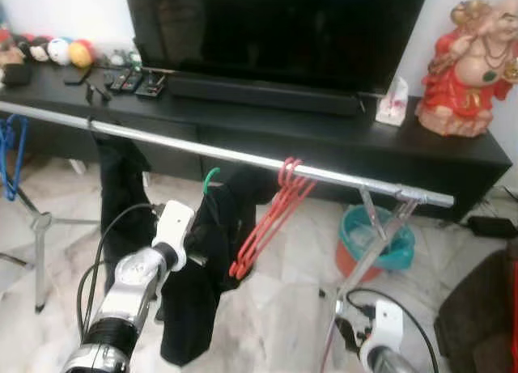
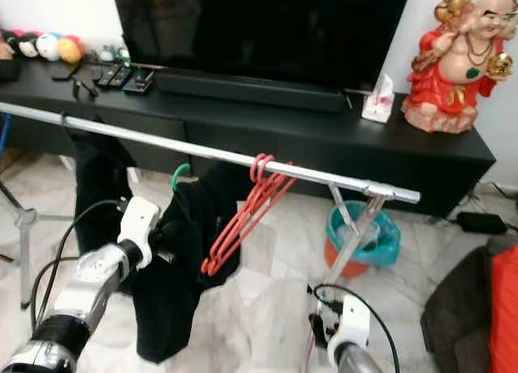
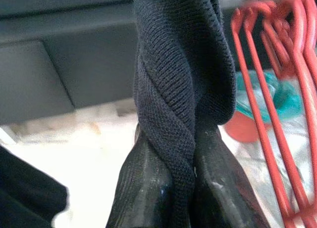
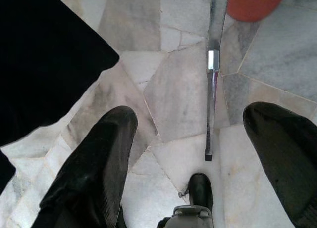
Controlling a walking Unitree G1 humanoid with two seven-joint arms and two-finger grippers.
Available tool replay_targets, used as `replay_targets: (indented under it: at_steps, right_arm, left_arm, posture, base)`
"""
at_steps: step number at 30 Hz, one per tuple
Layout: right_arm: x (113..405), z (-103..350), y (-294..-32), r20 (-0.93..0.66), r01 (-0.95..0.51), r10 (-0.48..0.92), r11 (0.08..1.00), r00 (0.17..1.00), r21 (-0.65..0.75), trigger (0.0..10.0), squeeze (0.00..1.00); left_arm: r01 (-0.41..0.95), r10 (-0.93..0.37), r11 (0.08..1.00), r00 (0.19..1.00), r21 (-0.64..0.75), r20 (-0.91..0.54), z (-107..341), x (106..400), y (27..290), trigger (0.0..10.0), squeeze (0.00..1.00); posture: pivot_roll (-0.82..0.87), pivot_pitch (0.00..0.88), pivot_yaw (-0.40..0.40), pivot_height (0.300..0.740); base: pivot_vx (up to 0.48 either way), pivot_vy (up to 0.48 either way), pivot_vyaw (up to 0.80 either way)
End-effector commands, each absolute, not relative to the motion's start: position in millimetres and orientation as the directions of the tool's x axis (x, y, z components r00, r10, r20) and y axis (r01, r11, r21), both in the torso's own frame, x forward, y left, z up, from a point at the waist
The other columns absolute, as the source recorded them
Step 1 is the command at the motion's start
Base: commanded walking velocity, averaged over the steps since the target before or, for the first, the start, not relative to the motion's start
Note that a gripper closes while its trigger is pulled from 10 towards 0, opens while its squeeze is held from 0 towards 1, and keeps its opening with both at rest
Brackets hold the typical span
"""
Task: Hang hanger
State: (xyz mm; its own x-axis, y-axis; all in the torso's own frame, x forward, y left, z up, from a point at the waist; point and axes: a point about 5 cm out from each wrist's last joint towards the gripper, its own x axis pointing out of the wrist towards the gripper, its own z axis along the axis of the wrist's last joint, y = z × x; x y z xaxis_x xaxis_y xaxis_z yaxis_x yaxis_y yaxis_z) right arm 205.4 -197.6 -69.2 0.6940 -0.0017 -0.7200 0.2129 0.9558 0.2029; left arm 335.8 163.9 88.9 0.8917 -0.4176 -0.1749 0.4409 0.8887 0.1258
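While pinching black garment (image 3: 183, 89), left end effector (image 3: 181, 188) by rail (image 1: 243, 156) (right end effector (image 4: 198, 159) spread).

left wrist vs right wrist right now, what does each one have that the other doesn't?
Left wrist view: the left pincer shut on a twisted fold of the black knit garment, with the red hangers beside it and the dark TV cabinet behind.

Right wrist view: the right pincer open, pointing down at the marble floor, with a metal leg of the rack running between its fingers.

Both: black fabric, pale floor, and part of the red bucket.
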Motion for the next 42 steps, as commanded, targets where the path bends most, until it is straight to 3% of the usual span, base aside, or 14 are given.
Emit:
replay_targets:
  at_steps: [1, 20, 28, 42]
  right_arm:
    - [205, -69, -200, -0.720, 0.225, -0.014, 0.954, 0.694, 0.199, 10.0, 0.00]
    - [200, -73, -204, -0.766, 0.279, -0.087, 0.952, 0.637, 0.123, 10.0, 0.00]
    - [198, -74, -211, -0.800, 0.200, -0.165, 0.978, 0.577, -0.057, 10.0, 0.00]
    - [194, -77, -209, -0.834, 0.196, -0.175, 0.977, 0.523, -0.082, 10.0, 0.00]
  left_arm:
    - [0.417, -0.399, 0.898, 0.907, 0.141, -0.137, 99, 344, 160, 10.0, 0.00]
    - [0.333, -0.325, 0.935, 0.942, 0.122, -0.081, 90, 327, 175, 10.0, 0.00]
    - [0.316, -0.310, 0.939, 0.949, 0.133, -0.061, 96, 328, 181, 10.0, 0.00]
    - [0.318, -0.315, 0.938, 0.948, 0.140, -0.049, 102, 328, 187, 10.0, 0.00]
  posture:
    - [0.00, 0.000, -0.030, 0.740]
    - [0.00, 0.000, -0.033, 0.740]
    - [0.00, 0.000, -0.033, 0.740]
    - [0.00, 0.000, -0.024, 0.740]
  base:
    - [0.000, 0.000, 0.00]
    - [0.000, 0.000, 0.00]
    - [0.243, 0.000, 0.00]
    - [0.249, 0.000, 0.00]
